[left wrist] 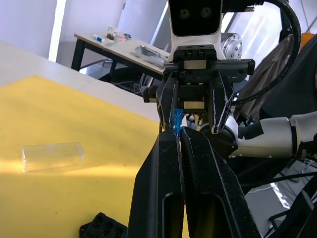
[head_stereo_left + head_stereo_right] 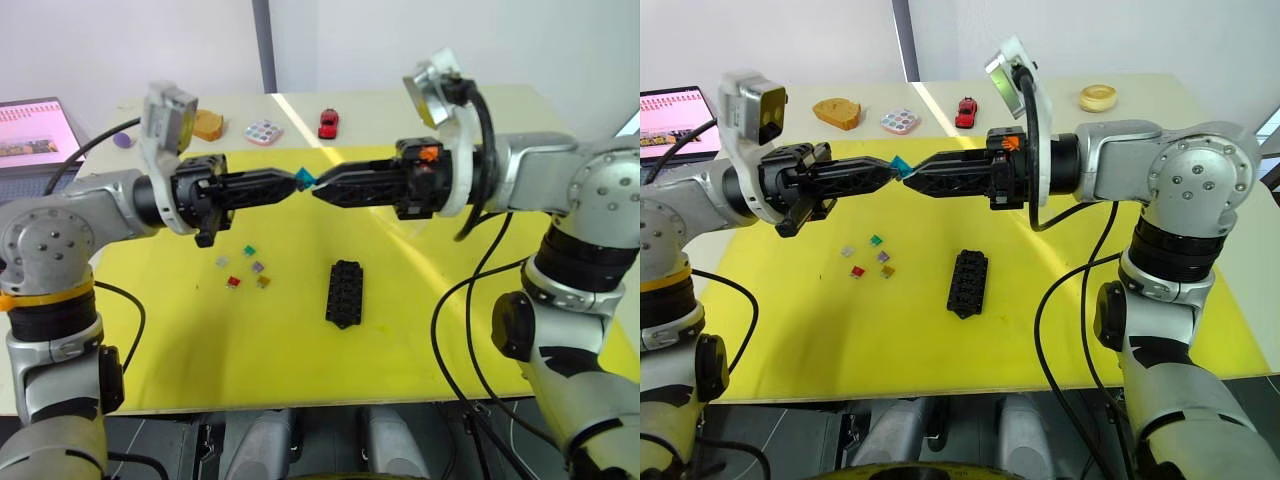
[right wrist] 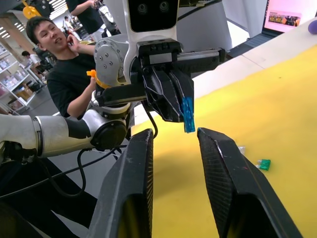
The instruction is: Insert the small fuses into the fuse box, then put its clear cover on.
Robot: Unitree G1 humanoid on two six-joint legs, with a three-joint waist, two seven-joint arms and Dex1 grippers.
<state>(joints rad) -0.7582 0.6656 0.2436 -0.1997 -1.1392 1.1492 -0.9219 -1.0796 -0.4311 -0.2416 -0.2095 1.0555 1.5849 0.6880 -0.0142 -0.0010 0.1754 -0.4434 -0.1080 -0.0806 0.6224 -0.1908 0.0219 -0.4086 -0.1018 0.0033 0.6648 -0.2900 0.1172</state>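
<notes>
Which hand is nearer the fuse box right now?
Neither clearly. The left hand, shut on the blue fuse, and the open right hand meet tip to tip in the air beyond the fuse box.

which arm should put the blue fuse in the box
Left, probably. The left claw is shut on the blue fuse, held above the mat. The right claw faces it open, holding nothing. The box lies below, between both arms.

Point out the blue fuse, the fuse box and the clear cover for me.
blue fuse (image 3: pixel 187 114), right wrist view, middle of its body.
fuse box (image 2: pixel 344 293), left eye view, centre of its slotted top.
clear cover (image 1: pixel 52 155), left wrist view, middle of its top face.
</notes>
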